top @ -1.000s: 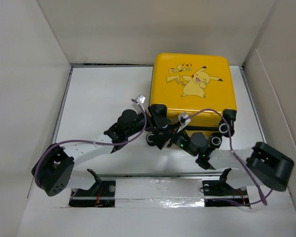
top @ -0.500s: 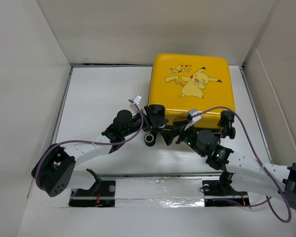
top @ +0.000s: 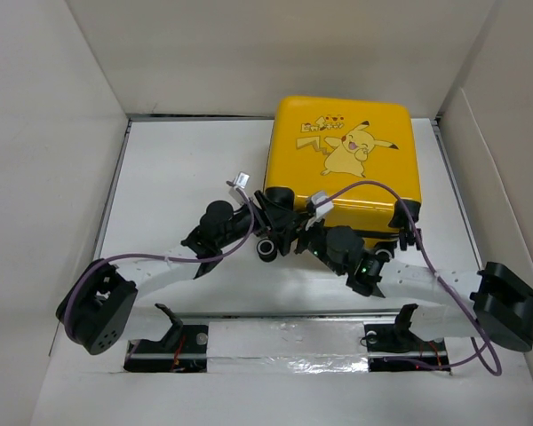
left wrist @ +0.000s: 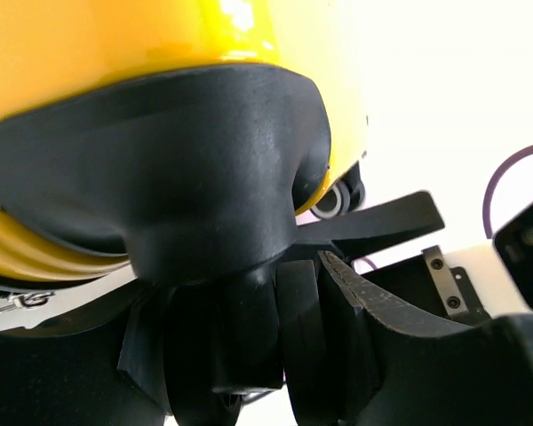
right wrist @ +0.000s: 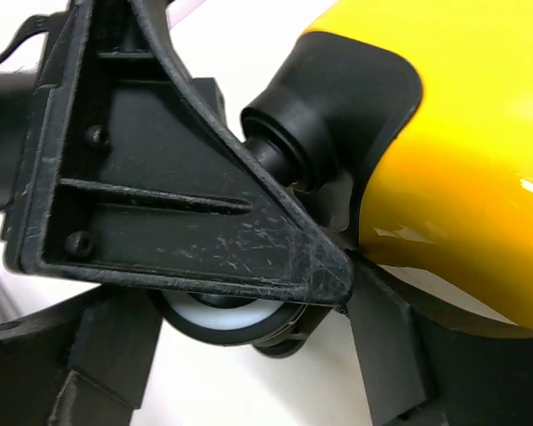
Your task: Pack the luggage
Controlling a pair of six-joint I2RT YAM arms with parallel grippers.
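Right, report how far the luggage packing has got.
Done: the Pikachu suitcase lies flat on the table, lid up. In hand: the left end effector and right end effector crowd its near-left wheel. Left: whether it is zipped cannot be seen.

White bench (top: 178,169) here, and the yellow luggage (top: 342,160) lies flat on its far right part, shut, cartoon print up, black wheels (top: 267,249) facing the near edge, where a shiny foil strip (top: 284,342) runs along.
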